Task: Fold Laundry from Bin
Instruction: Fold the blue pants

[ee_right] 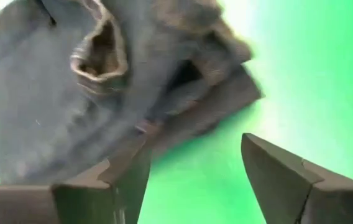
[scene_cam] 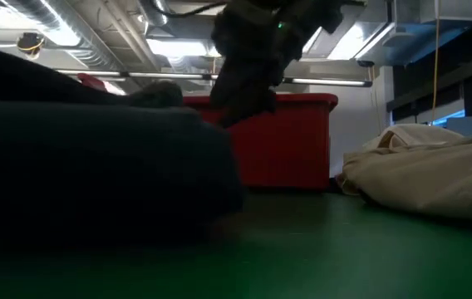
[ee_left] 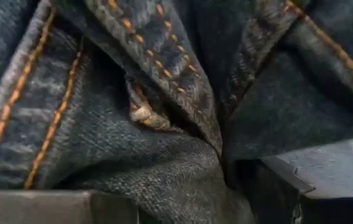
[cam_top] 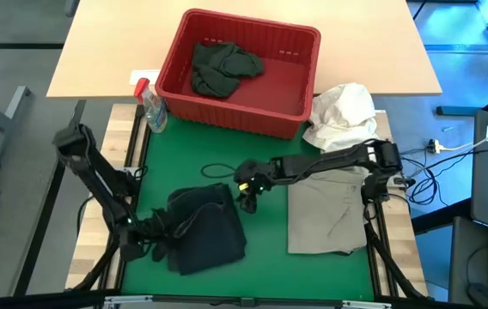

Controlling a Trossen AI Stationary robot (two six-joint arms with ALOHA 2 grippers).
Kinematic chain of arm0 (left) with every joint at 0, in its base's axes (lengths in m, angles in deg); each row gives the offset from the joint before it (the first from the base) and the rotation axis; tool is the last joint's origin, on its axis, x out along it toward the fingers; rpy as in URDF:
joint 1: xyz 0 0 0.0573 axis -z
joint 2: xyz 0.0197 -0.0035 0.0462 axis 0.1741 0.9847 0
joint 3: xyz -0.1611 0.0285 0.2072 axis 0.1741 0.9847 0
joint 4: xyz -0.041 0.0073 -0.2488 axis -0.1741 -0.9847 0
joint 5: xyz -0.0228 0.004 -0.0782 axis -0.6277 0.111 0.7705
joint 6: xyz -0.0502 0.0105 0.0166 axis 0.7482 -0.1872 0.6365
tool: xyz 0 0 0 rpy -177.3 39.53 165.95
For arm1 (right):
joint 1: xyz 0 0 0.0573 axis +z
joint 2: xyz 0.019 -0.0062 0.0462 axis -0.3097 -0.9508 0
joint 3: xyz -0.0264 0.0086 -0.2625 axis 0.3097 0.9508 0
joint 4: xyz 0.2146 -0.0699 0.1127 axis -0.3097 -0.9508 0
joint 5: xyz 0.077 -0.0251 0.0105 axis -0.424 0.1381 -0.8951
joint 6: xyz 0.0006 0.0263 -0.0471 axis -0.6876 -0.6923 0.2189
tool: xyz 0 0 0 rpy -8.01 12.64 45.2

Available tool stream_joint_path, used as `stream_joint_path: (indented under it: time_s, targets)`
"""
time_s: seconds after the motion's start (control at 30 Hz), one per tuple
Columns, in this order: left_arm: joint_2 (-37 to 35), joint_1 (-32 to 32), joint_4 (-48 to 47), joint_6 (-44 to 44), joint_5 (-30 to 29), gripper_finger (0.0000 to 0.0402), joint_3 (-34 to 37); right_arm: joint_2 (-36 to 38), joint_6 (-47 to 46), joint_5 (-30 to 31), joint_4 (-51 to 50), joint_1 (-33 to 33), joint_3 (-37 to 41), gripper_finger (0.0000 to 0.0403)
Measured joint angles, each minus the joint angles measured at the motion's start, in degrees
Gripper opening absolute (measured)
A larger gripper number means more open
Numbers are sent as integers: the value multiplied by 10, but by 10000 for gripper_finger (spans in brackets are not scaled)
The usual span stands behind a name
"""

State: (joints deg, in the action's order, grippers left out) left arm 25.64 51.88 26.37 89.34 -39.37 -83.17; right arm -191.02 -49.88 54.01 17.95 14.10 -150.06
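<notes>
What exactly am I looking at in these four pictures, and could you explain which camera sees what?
It is a robot with two dark arms at a table with a green mat, sorting laundry. One picture looks straight down, one looks level across the mat, and two come from cameras on the wrists.

From above, the left gripper lies at the edge of the dark denim garment; its wrist camera shows only that denim and its orange stitching close up. The right gripper hangs just beside the same garment, its fingers apart and empty over the mat.

A folded khaki garment lies to the right, with a white cloth bundle behind it. The red basket holds another dark garment. A small spray bottle stands beside the basket.
</notes>
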Motion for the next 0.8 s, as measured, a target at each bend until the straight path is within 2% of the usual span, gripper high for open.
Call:
stream_joint_path:
  time_s: [0.1,0.27,0.47,0.57,0.63,0.73,0.8]
  targets:
    - [-71,0,-55,-7,64,181,0,19,32,13,-28,1,-16,252]
    - [-175,0,-112,-28,93,167,0,36,39,7,-22,15,-31,253]
    - [-285,0,-137,-9,195,155,0,37,54,5,-4,70,-31,253]
    - [-337,0,-146,-7,207,149,0,37,59,23,25,105,-31,253]
    - [-368,0,-141,-40,175,146,0,37,65,42,62,129,-31,253]
    - [-382,0,-77,-176,28,142,0,25,73,79,136,162,-32,253]
    - [-369,-1,-22,-258,-50,142,-1,1,83,93,180,176,-32,253]
